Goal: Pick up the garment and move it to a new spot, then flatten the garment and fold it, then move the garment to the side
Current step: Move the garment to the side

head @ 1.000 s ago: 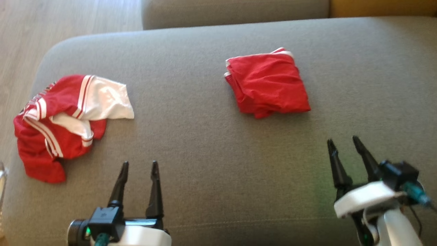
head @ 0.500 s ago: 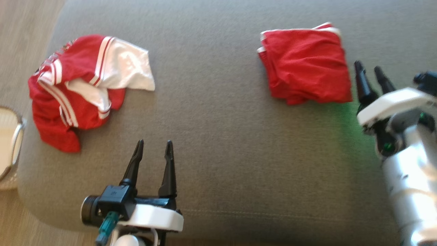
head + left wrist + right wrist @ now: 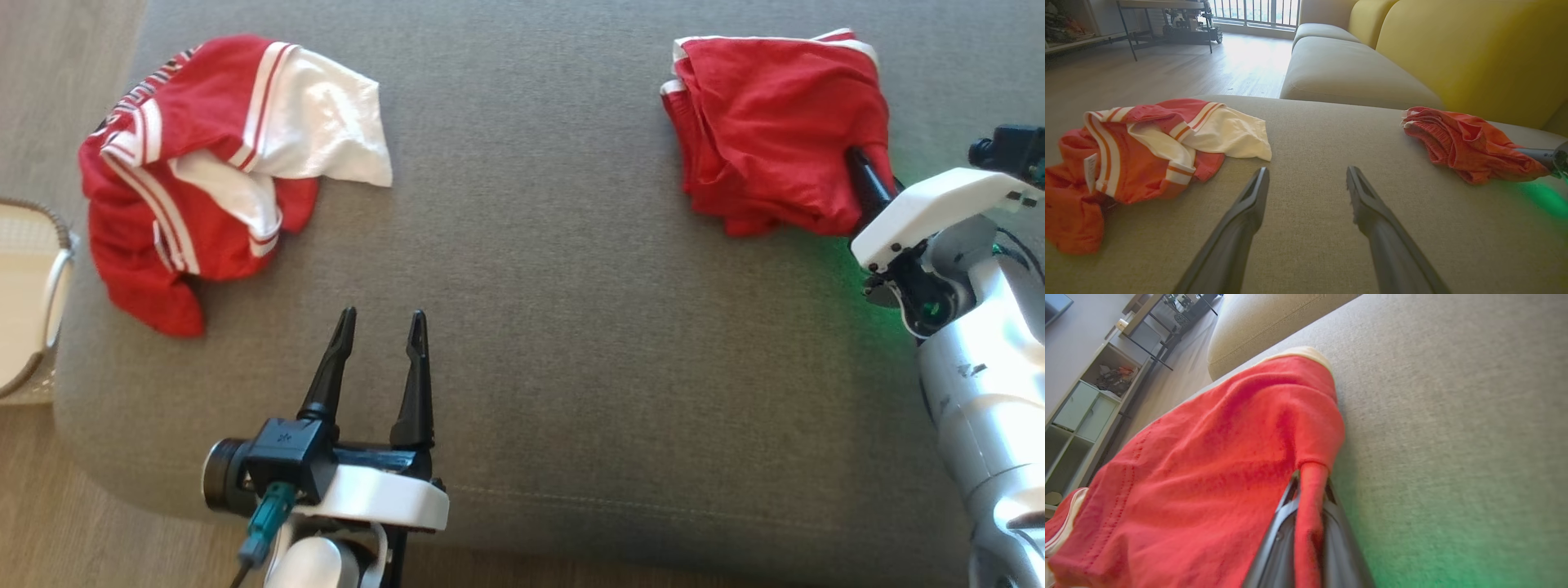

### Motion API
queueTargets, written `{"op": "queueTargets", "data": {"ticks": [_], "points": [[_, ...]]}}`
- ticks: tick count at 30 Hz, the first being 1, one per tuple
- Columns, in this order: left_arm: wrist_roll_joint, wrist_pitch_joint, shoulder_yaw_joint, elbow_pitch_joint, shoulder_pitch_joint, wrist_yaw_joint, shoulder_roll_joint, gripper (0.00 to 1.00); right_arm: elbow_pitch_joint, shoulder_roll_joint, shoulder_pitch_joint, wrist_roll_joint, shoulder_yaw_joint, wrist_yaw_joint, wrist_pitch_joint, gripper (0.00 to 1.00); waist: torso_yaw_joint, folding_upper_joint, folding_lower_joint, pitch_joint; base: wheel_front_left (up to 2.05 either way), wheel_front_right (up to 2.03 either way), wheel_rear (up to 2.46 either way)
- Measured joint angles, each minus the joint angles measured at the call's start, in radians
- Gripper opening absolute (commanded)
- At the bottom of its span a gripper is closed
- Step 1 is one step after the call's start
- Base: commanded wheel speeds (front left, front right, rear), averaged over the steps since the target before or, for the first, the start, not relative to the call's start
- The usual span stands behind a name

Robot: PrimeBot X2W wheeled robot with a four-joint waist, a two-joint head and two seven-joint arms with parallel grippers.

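Note:
A folded red garment (image 3: pixel 775 122) (image 3: pixel 1470 143) (image 3: pixel 1208 465) lies at the far right of the grey sofa cushion (image 3: pixel 531 327). My right gripper (image 3: pixel 859 163) (image 3: pixel 1310 477) is shut on its near right corner, and a pinch of red cloth runs down between the two fingers in the right wrist view. That corner is bunched up around the fingertips. My left gripper (image 3: pixel 384 322) (image 3: pixel 1306 175) stands open over bare cushion near the front edge, with nothing between its fingers.
A crumpled red-and-white garment (image 3: pixel 204 163) (image 3: pixel 1139 147) lies at the cushion's far left. A pale basket (image 3: pixel 57 278) stands on the floor beside the left edge. A yellow backrest (image 3: pixel 1453 49) rises behind the seat, and another cushion (image 3: pixel 1347 69) lies beyond.
The head camera has tilted and shifted. My right gripper has reached forward to the folded red garment and shut on its corner. The left gripper stays open in place.

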Motion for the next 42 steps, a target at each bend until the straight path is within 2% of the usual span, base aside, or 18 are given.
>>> {"op": "queueTargets", "data": {"ticks": [5, 10, 16, 24, 27, 33, 42], "points": [[0.007, 0.000, 0.012, 0.001, 0.000, -0.001, 0.000, 1.00, 0.004, -0.041, -0.003, -0.006, 0.047, 0.000, -0.039, 0.00, -0.043, 0.0000, 0.0000, 0.000, 0.00, 0.00, 0.00], [0.023, 0.000, 0.018, -0.002, -0.009, -0.005, 0.000, 1.00, 0.005, -0.114, -0.037, -0.004, 0.074, 0.000, -0.031, 0.00, -0.106, 0.0000, 0.0000, 0.009, 0.00, 0.00, 0.00], [0.069, 0.000, 0.045, -0.003, -0.049, -0.036, 0.000, 1.00, -0.009, -0.211, -0.091, -0.030, 0.113, 0.000, -0.029, 0.00, -0.183, 0.0000, 0.0000, 0.042, 0.00, 0.00, 0.00], [0.107, 0.000, 0.075, -0.001, -0.063, -0.073, 0.000, 1.00, -0.012, -0.298, -0.135, -0.093, 0.157, 0.000, -0.058, 0.00, -0.259, 0.0000, 0.0001, 0.091, 0.00, 0.00, 0.00], [0.111, 0.000, 0.079, -0.001, -0.070, -0.082, 0.000, 1.00, -0.014, -0.327, -0.148, -0.124, 0.181, 0.000, -0.071, 0.00, -0.273, 0.0000, 0.0000, 0.106, 0.00, 0.00, 0.00], [0.128, 0.000, 0.082, -0.002, -0.089, -0.092, 0.000, 1.00, -0.012, -0.333, -0.166, -0.164, 0.205, 0.000, -0.094, 0.00, -0.283, 0.0000, 0.0000, 0.126, 0.00, 0.00, 0.00], [0.134, 0.000, 0.082, 0.001, -0.100, -0.099, 0.000, 1.00, 0.065, -0.364, -0.201, -0.326, 0.178, 0.000, -0.188, 0.00, -0.260, 0.0000, 0.0000, 0.123, 0.00, 0.00, 0.00]]}}
